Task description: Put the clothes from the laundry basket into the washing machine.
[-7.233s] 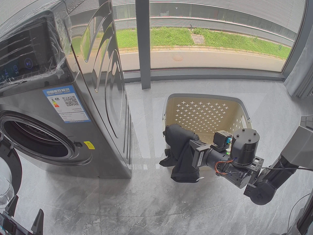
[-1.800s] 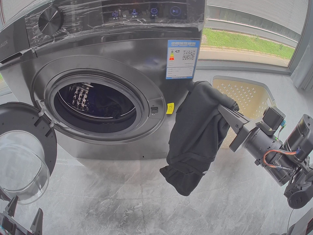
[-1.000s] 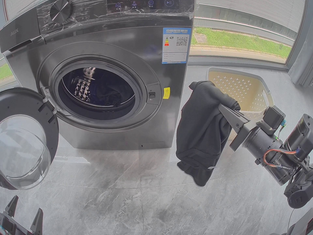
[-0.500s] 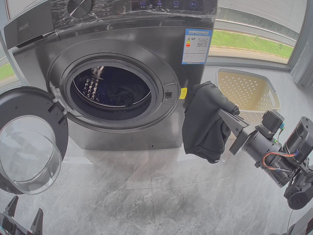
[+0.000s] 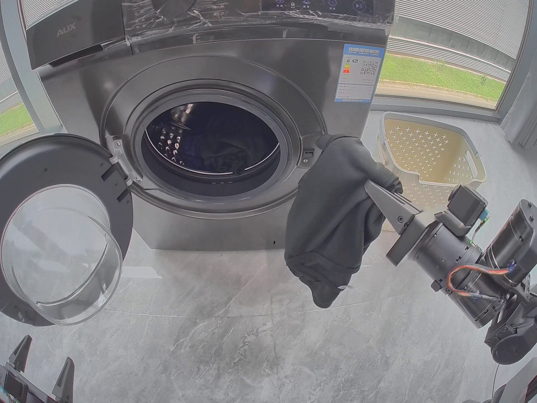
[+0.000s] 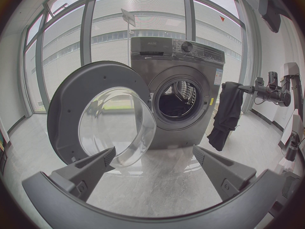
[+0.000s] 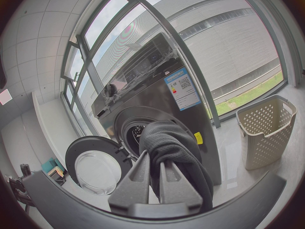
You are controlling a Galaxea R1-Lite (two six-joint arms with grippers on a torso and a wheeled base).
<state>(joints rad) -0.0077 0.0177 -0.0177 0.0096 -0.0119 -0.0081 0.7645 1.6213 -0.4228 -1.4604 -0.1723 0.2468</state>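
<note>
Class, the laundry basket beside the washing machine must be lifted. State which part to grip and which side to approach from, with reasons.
Grip the laundry basket at the handle slot in its rim, coming from above. It stands upright with its mouth open upward, and the slot leaves a thin lip that a pincer can likely close across.
</note>
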